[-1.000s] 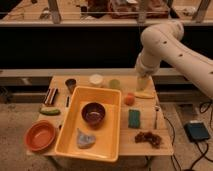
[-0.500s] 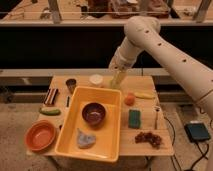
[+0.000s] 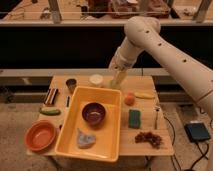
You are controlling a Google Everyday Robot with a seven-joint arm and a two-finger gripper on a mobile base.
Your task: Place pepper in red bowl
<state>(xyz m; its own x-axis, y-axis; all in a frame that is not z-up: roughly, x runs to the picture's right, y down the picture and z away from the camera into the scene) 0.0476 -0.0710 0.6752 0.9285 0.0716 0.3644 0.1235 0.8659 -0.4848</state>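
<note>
The pepper (image 3: 50, 111), small and dark green, lies on the left part of the wooden table (image 3: 145, 150), just left of the yellow tray. The red bowl (image 3: 41, 135) sits at the table's front left corner, in front of the pepper, and holds nothing. My gripper (image 3: 117, 80) hangs over the back middle of the table, by the yellow tray's far edge and right of a white round lid. It is far to the right of the pepper and the bowl and holds nothing that I can see.
A yellow tray (image 3: 112, 145) in the middle holds a maroon bowl (image 3: 93, 113) and a grey-blue cloth (image 3: 85, 139). A dark cup (image 3: 71, 84), white lid (image 3: 96, 79), snack bar (image 3: 51, 96), orange fruit (image 3: 130, 98), banana (image 3: 145, 95), green sponge (image 3: 134, 118), fork (image 3: 156, 115) and grapes (image 3: 149, 138) lie around it.
My arm has swung left along the table's back, from above the banana to the tray's far edge. Nothing on the table has moved.
</note>
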